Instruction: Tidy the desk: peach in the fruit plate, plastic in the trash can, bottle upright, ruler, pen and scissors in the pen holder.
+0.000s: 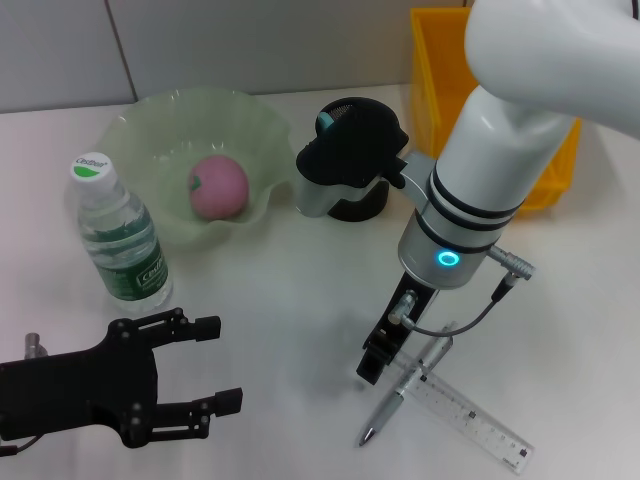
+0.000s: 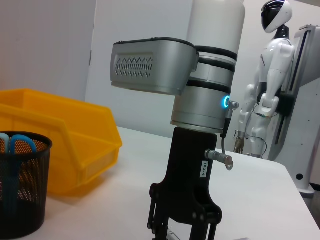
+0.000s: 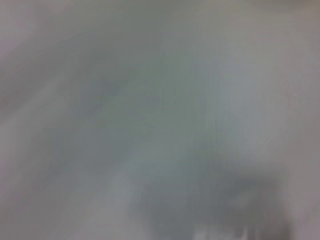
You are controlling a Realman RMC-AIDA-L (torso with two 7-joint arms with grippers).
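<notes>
Pen (image 1: 400, 392) lies on the worktop (image 1: 290, 330) at five o'clock in my head view, crossing the clear ruler (image 1: 470, 415), with my right gripper (image 1: 378, 362) lowered right beside it; its jaws stand partly open. Scissors (image 2: 15, 146) stand in the mesh pen holder (image 2: 22, 187). Peach (image 1: 218, 187) sits in the green fruit plate (image 1: 235, 120), water bottle (image 1: 118, 235) upright beside it. My left gripper (image 1: 218, 364) rests at seven o'clock, jaws apart. Yellow bin (image 1: 435, 60) stands at one o'clock.

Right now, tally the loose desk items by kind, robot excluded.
Containers: 3 (ruffled pale green fruit plate, black mesh pen holder, yellow plastic bin)
Fruit: 1 (pink peach)
Bottles: 1 (upright clear water bottle)
Stationery: 3 (silver pen, clear plastic ruler, blue-handled scissors)
Total: 8
</notes>
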